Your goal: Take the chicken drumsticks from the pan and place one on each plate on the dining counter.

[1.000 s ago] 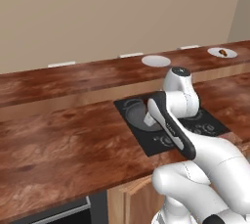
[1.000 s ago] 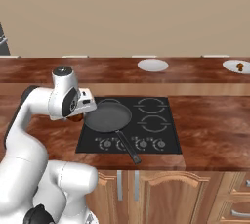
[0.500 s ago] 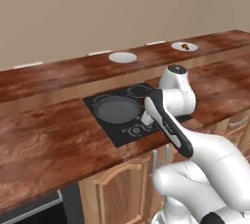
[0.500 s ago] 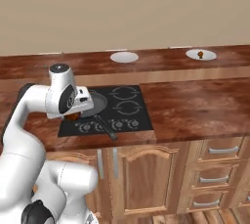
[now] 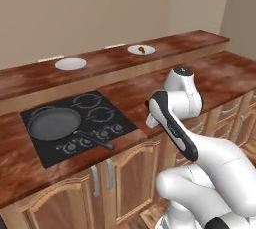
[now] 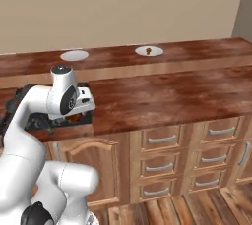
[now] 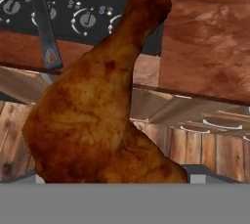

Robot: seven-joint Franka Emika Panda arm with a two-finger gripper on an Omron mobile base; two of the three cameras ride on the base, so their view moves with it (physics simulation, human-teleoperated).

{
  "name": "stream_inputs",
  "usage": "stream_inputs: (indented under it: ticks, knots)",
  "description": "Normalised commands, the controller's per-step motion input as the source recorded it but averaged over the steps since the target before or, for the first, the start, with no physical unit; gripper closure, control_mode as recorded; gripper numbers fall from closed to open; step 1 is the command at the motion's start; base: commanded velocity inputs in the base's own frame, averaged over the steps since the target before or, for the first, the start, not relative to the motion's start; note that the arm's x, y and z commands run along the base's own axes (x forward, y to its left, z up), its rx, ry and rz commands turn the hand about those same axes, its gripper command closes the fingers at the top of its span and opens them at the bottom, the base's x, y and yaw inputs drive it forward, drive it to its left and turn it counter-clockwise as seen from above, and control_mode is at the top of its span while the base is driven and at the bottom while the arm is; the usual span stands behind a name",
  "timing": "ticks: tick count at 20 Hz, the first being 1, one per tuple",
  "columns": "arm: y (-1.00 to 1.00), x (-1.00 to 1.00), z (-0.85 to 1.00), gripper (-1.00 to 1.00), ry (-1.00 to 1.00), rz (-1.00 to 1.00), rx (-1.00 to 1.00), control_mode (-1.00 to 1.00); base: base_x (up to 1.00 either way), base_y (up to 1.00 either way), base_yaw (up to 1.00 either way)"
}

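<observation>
One drumstick: grasped in jaws
Pan: empty, left on stovetop
Far plate: holds other drumstick

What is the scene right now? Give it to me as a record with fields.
pan: empty, on the stovetop
held drumstick: gripped in the end effector
left plate: bare, on the dining counter
right plate: carries the other drumstick
to do: held drumstick onto left plate
</observation>
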Motion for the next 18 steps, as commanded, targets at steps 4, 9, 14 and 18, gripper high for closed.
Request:
stream_inputs:
  ticks: [4, 9, 14, 18]
  knots:
    - [0.00, 0.00, 0.00, 1.00, 0.00, 0.00, 0.00, 1.00, 0.00, -1.00, -0.12]
    - [0.00, 0.00, 0.00, 1.00, 0.00, 0.00, 0.00, 1.00, 0.09, -1.00, -0.04]
    - [0.00, 0.00, 0.00, 1.00, 0.00, 0.00, 0.00, 1.00, 0.26, -0.98, 0.00]
    - [0.00, 0.00, 0.00, 1.00, 0.00, 0.00, 0.00, 1.00, 0.31, -0.96, 0.00]
